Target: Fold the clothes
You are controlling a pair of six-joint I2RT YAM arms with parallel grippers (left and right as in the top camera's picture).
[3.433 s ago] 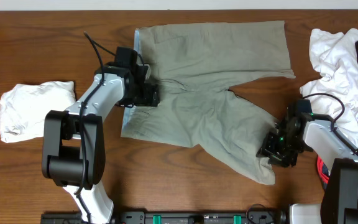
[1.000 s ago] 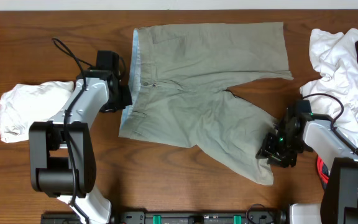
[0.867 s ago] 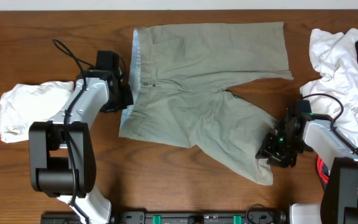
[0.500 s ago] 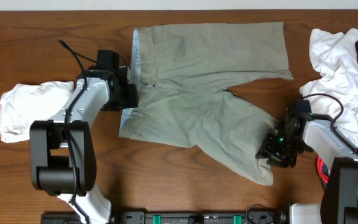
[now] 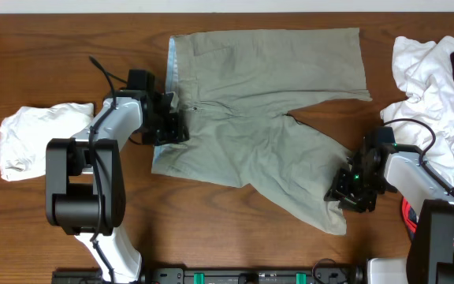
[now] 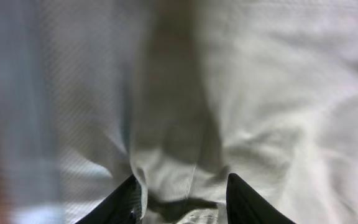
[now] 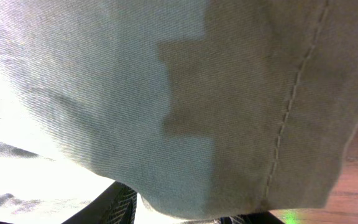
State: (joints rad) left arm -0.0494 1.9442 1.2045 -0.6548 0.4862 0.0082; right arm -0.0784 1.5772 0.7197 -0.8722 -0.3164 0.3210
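Khaki shorts [image 5: 266,102] are lying spread flat at the centre of the table [image 5: 46,47], waistband [image 5: 173,71] facing 9 o'clock, one leg pointing to 3 o'clock and the other splaying toward 5 o'clock. The left gripper [image 5: 176,126] is pressing on the waistband's middle, its fingers [image 6: 126,199] sitting either side of a ridge of cloth; whether they are pinching it cannot be told. The right gripper [image 5: 344,194] is part open around the splayed leg's hem [image 5: 339,221]. A clean fold is probably calling for lifting both holds together, keeping the cloth taut, and carrying the 5 o'clock leg up onto its twin so the edges are meeting without wrinkles.
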